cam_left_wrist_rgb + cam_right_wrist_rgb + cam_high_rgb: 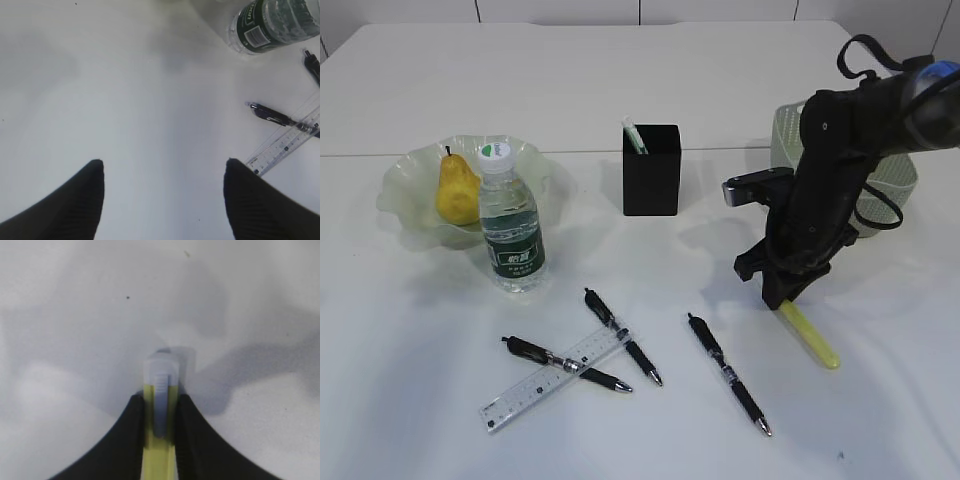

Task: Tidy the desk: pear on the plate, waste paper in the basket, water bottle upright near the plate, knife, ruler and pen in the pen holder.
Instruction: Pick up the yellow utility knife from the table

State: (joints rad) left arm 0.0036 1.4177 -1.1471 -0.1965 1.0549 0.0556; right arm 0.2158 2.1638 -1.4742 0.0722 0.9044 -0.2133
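Ruler (552, 379) and three black pens (728, 372) lie nearest on the desk (420, 400), one pen crossed under the clear strip, all waiting for collection. Right of them the right gripper (160, 415) has its jaws clamped on the yellow knife (810, 335), low at the tabletop, probably so it can be lifted toward the pen holder (651, 170). The left gripper (162, 200) hovers with jaws wide apart, holding nothing. Farther back stands one water bottle (510, 225), upright beside the plate (405, 195), where one pear (456, 188) rests; those two jobs look done. One black holder already contains a pale item. One basket (785, 135) sits behind the right arm; waste paper isn't visible.
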